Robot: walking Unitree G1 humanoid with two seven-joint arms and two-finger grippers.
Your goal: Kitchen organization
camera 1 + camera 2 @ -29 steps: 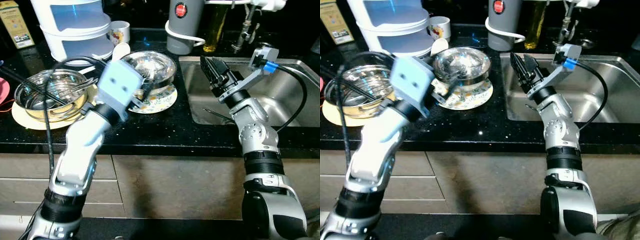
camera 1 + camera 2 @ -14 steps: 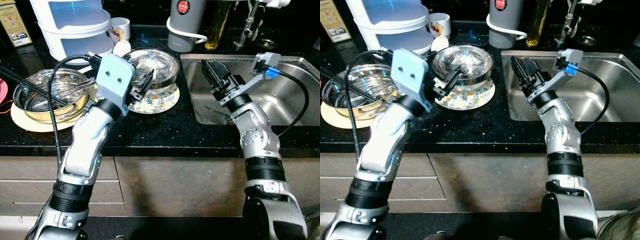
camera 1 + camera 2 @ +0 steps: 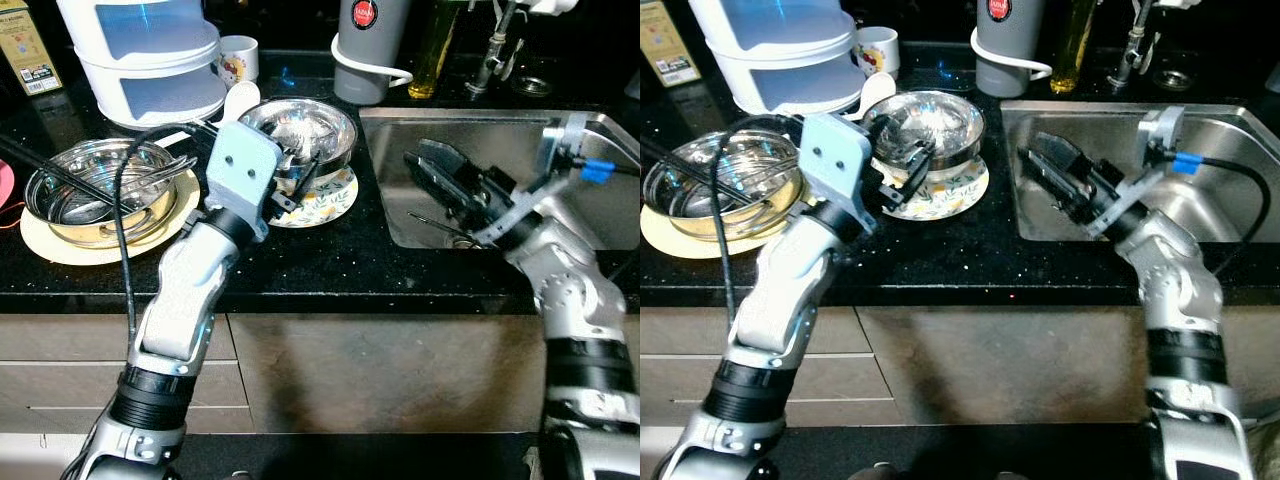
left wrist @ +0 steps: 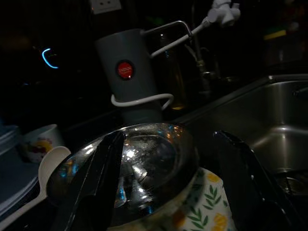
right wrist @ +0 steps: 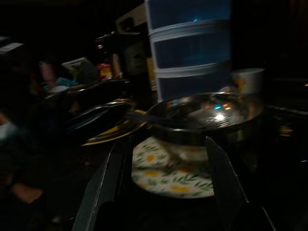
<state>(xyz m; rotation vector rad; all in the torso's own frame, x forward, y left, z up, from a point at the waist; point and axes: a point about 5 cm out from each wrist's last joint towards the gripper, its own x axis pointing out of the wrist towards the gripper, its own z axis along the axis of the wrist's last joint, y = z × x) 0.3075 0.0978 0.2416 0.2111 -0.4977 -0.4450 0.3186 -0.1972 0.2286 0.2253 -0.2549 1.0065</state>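
Observation:
A shiny steel bowl (image 3: 305, 125) stands on a floral plate (image 3: 330, 197) on the black counter, left of the sink. My left gripper (image 3: 300, 172) is open at the bowl's near rim; in the left wrist view its black fingers (image 4: 103, 178) stand wide on either side of the bowl (image 4: 144, 168). My right gripper (image 3: 420, 157) hovers over the left part of the sink, pointing left at the bowl. It is open and holds nothing, and in the right wrist view the bowl (image 5: 207, 113) and plate (image 5: 168, 175) show between its fingers.
A second steel bowl (image 3: 95, 185) with utensils sits on a yellow plate at the left. Behind are a white stacked container (image 3: 150, 55), a mug (image 3: 238, 58), a white spoon (image 3: 240, 100), a grey jug (image 3: 370, 45) and an oil bottle (image 3: 437, 45). A utensil (image 3: 440, 225) lies in the steel sink (image 3: 600, 200).
My right arm has swung down and tilted, so its gripper now lies lower over the sink, pointing left. My left gripper has moved in closer to the steel bowl.

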